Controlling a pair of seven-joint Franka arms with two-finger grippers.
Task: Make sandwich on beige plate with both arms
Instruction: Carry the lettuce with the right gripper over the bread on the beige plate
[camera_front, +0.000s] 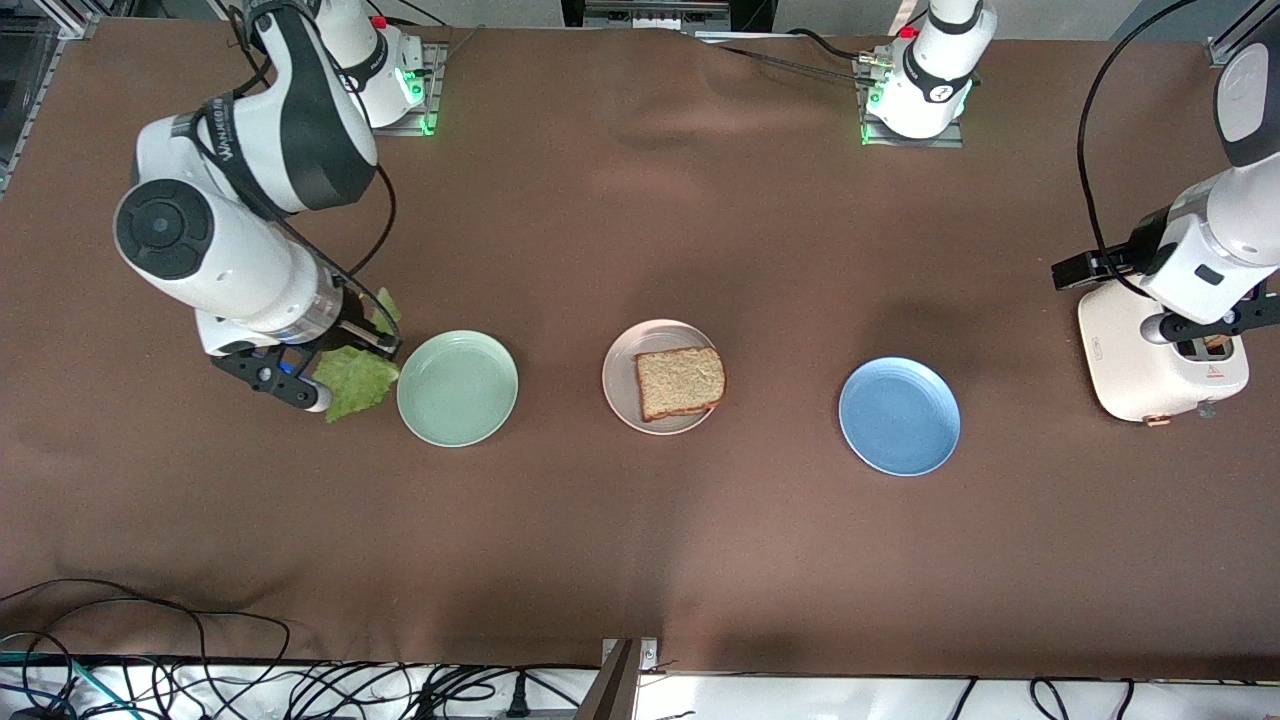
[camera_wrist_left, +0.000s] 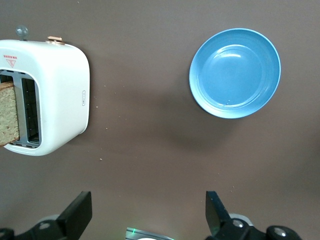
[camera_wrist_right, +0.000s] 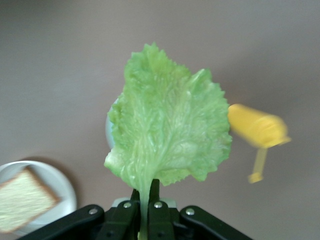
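Note:
One slice of brown toast (camera_front: 680, 382) lies on the beige plate (camera_front: 622, 365) in the middle of the table; both also show in the right wrist view, toast (camera_wrist_right: 22, 200) on plate (camera_wrist_right: 67, 187). My right gripper (camera_front: 330, 362) is shut on the stem of a crinkly green lettuce leaf (camera_front: 358, 382), in the air beside the mint green plate (camera_front: 457, 388). In its wrist view the leaf (camera_wrist_right: 170, 135) hangs from the shut right gripper (camera_wrist_right: 147, 192). My left gripper (camera_front: 1205, 345) hovers open and empty over the white toaster (camera_front: 1140, 370); its fingers (camera_wrist_left: 80, 212) stand wide apart.
A toast slice (camera_wrist_left: 7, 115) stands in the toaster's (camera_wrist_left: 55, 95) slot. A blue plate (camera_front: 899, 416) lies between toaster and beige plate, also seen as the blue plate (camera_wrist_left: 235, 72). A blurred yellow bottle (camera_wrist_right: 257, 130) lies under the right arm.

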